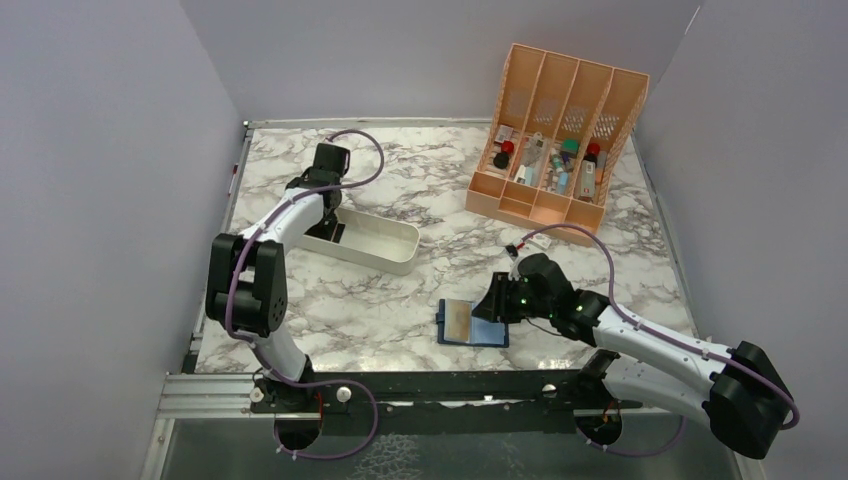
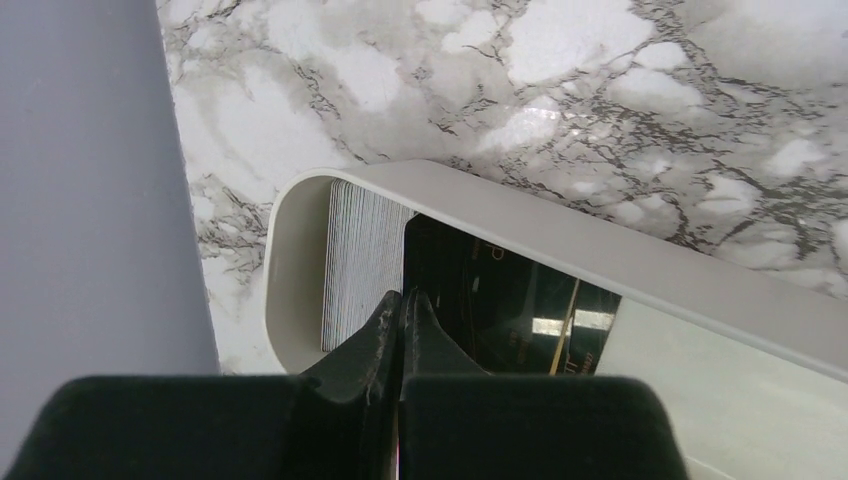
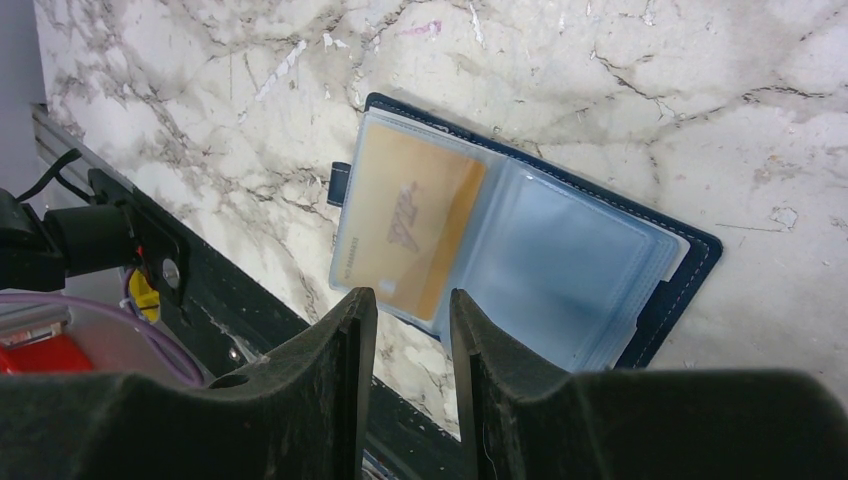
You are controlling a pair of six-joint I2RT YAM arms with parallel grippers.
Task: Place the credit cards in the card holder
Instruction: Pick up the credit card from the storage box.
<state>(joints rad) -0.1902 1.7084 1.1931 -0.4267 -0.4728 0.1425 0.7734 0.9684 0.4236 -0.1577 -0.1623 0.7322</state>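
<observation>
On the near centre of the grey-veined white marble table (image 1: 330, 320), a dark navy-blue folding card holder (image 1: 472, 322) lies opened flat, just ahead of the arm bases. The overhead view gives only a tan patch on its left half. The right wrist view resolves this as a tan-gold plastic card (image 3: 405, 225) lodged in a clear sleeve, with an empty-looking clear sleeve beside it and a small navy snap tab (image 3: 340, 183) at the left edge. The right gripper (image 3: 410, 297) sits over the holder's near edge, its jaws parted with nothing between them; contact with the holder cannot be told. At the far left stands a white oblong plastic tray (image 1: 385, 255), with the left arm reaching into its left end. From overhead the tray's contents are partly hidden by the arm. The left wrist view shows a stack of many cards seen edge-on at the rounded end, and a glossy dark card (image 2: 490, 300) lying beside it. The left gripper (image 2: 402, 296) is clenched tight, its tips meeting above the seam between the stack and the dark card; whether a card is pinched cannot be told. At the far right, seen only from overhead, stands an orange slotted plastic file organizer (image 1: 560, 100) holding small bottles.
</observation>
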